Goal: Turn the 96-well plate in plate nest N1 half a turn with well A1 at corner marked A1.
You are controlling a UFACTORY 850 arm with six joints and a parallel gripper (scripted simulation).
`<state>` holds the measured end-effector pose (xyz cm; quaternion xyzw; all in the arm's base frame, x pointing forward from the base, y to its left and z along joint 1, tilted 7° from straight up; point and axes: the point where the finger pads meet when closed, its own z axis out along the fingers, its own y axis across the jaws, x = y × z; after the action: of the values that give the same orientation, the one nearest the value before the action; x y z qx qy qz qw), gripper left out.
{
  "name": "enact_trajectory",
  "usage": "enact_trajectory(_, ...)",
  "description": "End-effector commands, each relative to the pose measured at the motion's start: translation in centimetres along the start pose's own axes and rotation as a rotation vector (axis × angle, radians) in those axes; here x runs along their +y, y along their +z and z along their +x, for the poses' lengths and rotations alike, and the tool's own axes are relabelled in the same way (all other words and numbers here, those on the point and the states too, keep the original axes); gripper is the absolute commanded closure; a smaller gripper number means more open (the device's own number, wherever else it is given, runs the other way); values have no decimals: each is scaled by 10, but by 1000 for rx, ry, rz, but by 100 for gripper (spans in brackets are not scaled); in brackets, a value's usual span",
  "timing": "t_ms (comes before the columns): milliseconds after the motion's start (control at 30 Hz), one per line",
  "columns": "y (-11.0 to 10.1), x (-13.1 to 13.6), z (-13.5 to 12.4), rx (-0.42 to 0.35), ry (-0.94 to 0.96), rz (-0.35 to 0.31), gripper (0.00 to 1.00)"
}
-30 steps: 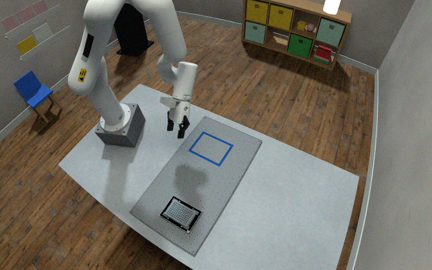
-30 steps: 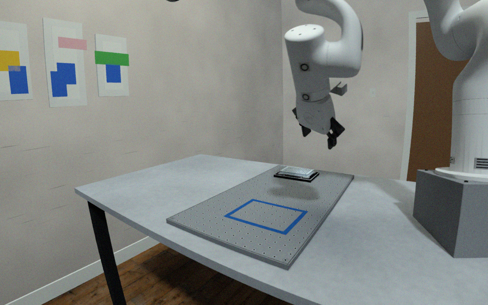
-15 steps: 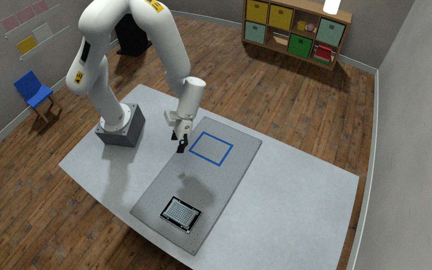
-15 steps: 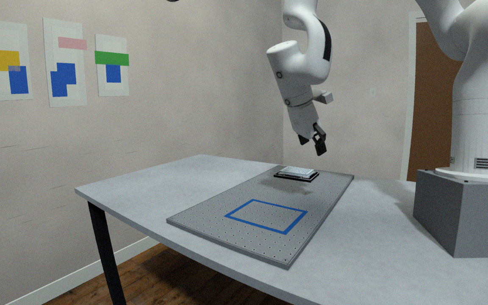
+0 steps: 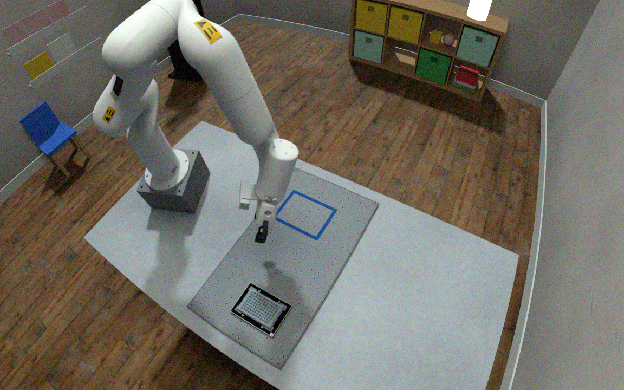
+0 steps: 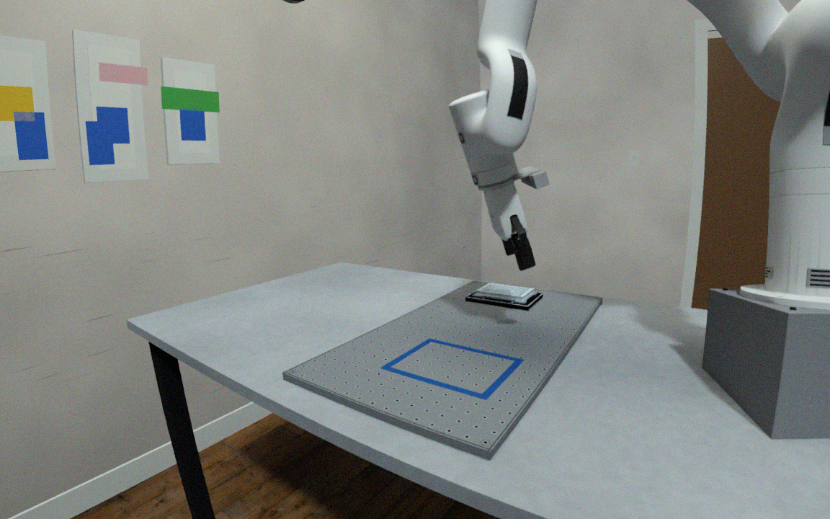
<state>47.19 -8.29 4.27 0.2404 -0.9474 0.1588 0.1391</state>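
The clear 96-well plate [image 5: 261,308] [image 6: 505,290] lies flat in the black plate nest [image 5: 241,297] [image 6: 532,300], near one end of the grey perforated board [image 5: 236,271] [image 6: 405,400]. My gripper [image 5: 260,236] [image 6: 521,255] is open and empty. It points down and is seen edge-on in both views. It hangs well above the board, short of the plate, between the nest and the blue rectangle. The plate's cut-off corner and the A1 mark are too small to make out.
A blue taped rectangle [image 5: 325,223] [image 6: 499,379] is marked on the board's other end. The arm's grey base block [image 5: 193,186] [image 6: 785,361] stands on the table beside the board. The table edge [image 6: 224,380] runs close to the board.
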Motion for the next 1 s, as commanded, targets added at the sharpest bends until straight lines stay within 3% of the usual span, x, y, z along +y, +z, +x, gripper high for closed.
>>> enact_trajectory(0,7,-16,-5,-30,72,-51,0)
enact_trajectory(67,10,-25,-6,-53,126,-81,0)
enact_trajectory(233,16,-39,-9,-55,131,-83,0)
enact_trajectory(367,23,-58,-10,-107,243,-132,0)
enact_trajectory(567,29,-75,-12,-108,247,-134,0)
enact_trajectory(700,35,-94,-11,-163,363,-171,0)
enact_trajectory(967,46,-125,-9,-192,426,-185,0)
